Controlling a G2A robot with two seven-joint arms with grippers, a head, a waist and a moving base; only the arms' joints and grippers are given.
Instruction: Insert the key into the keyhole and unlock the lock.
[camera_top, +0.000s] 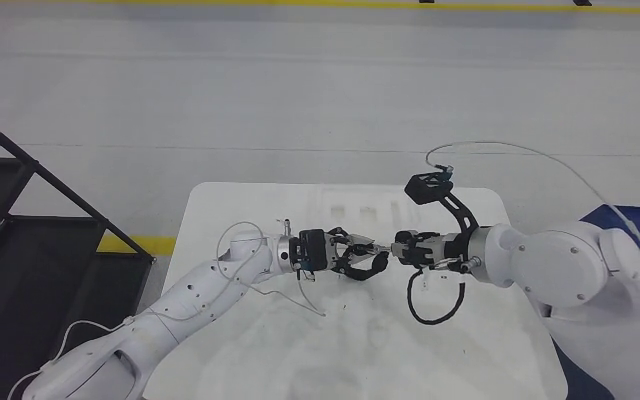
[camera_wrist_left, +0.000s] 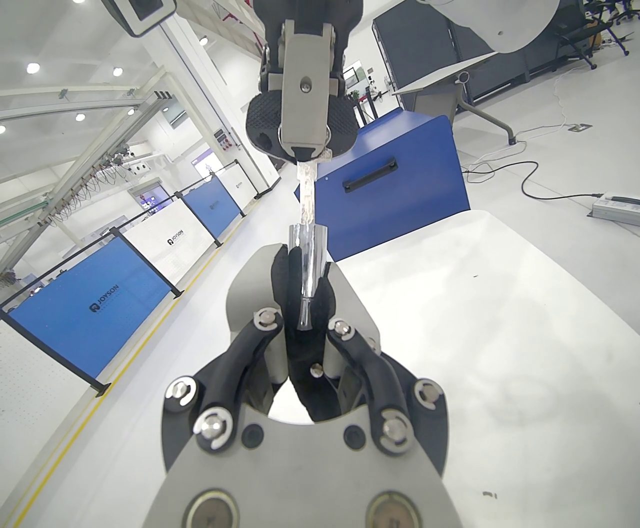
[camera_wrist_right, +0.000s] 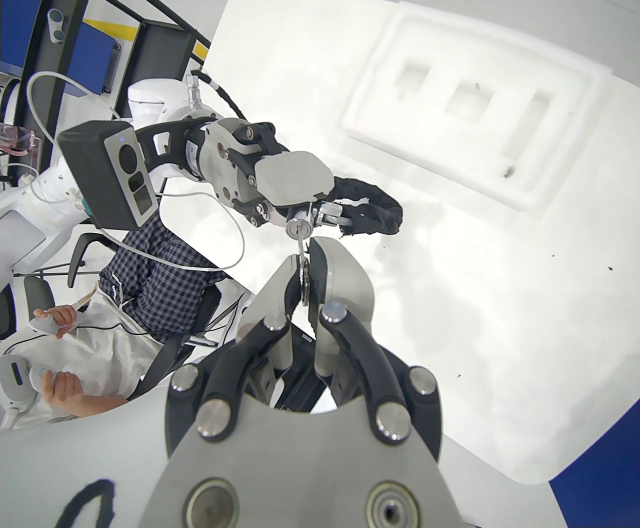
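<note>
1. Two fingers (camera_wrist_right: 332, 272) of right gripper (camera_wrist_right: 306, 256) are almost shut, pinching head of small silver metal key (camera_wrist_left: 306, 195).
2. Left gripper (camera_wrist_left: 306, 280) is clamped on shiny chrome cylinder lock (camera_wrist_left: 308, 252), held above white table (camera_top: 470, 340).
3. Key tip is at the lock's end face. Prob. just entering keyhole; most of blade is outside, depth unclear.
4. Done: both grasps, alignment. Left, imo: push fully in, then turn.
5. White foam tray w/ three recesses (camera_top: 365, 210) lies beyond.

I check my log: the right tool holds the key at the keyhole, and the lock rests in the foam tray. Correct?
No: the lock is gripped in the left tool, not in the foam tray, as the left wrist view shows. The right tool holds the key at the keyhole.
</note>
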